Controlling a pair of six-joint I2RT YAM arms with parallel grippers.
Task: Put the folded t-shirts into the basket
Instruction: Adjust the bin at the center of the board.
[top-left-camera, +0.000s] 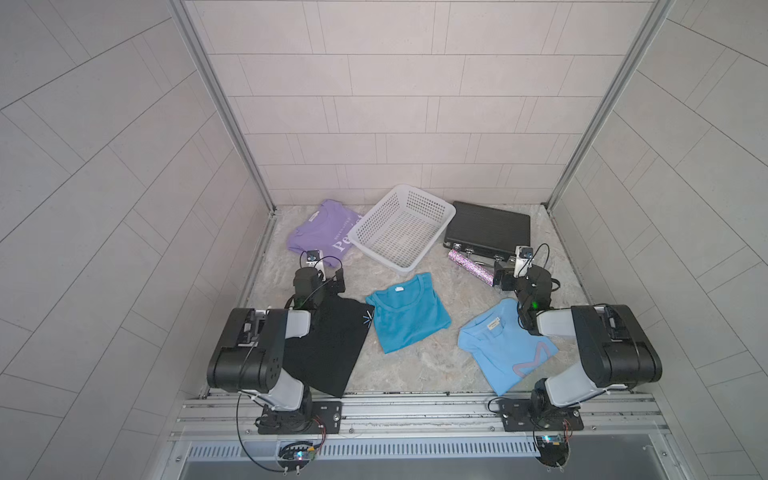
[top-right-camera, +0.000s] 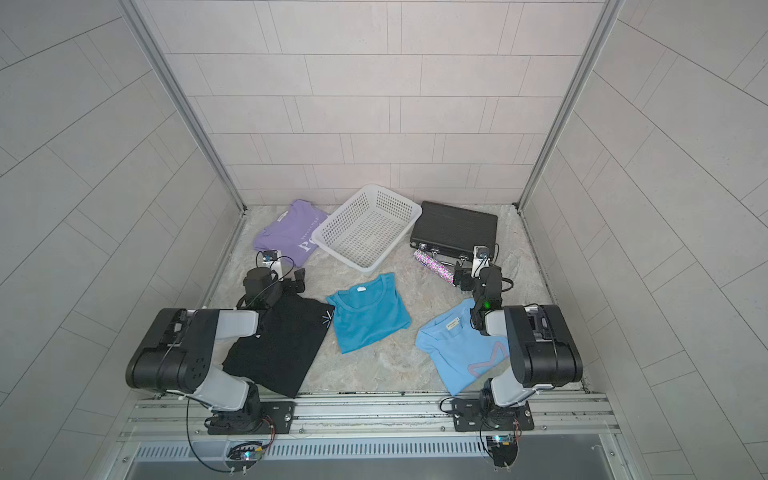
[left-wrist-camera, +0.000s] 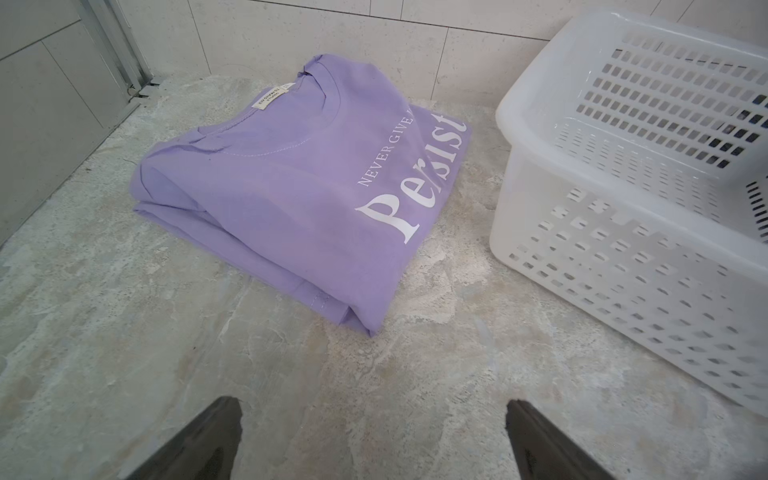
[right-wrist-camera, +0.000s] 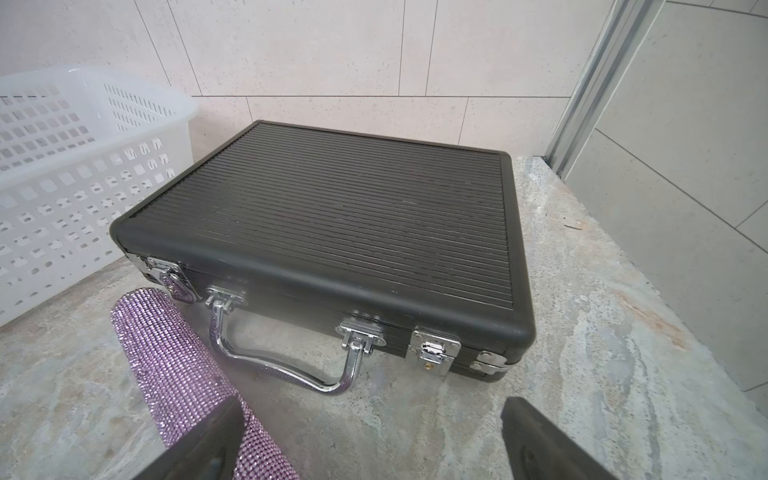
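Note:
The white mesh basket (top-left-camera: 397, 235) (left-wrist-camera: 623, 249) stands empty at the back middle. Left of it, close to its side, lies the lilac "Persist" t-shirt (top-left-camera: 320, 232) (left-wrist-camera: 291, 199). A teal shirt (top-left-camera: 405, 313) lies in the middle, a light blue shirt (top-left-camera: 503, 349) front right and a black shirt (top-left-camera: 328, 349) front left, partly under the left arm. My left gripper (top-left-camera: 324, 274) (left-wrist-camera: 374, 440) hovers open just short of the lilac shirt. Over bare table before the black case, my right gripper (top-left-camera: 519, 272) (right-wrist-camera: 370, 440) is open, one finger beside a glittery roll.
A flat black case (top-left-camera: 490, 226) (right-wrist-camera: 332, 216) with metal latches and a handle lies right of the basket. A purple glittery roll (top-left-camera: 471, 266) (right-wrist-camera: 183, 374) rests in front of it. Tiled walls close in the back and both sides.

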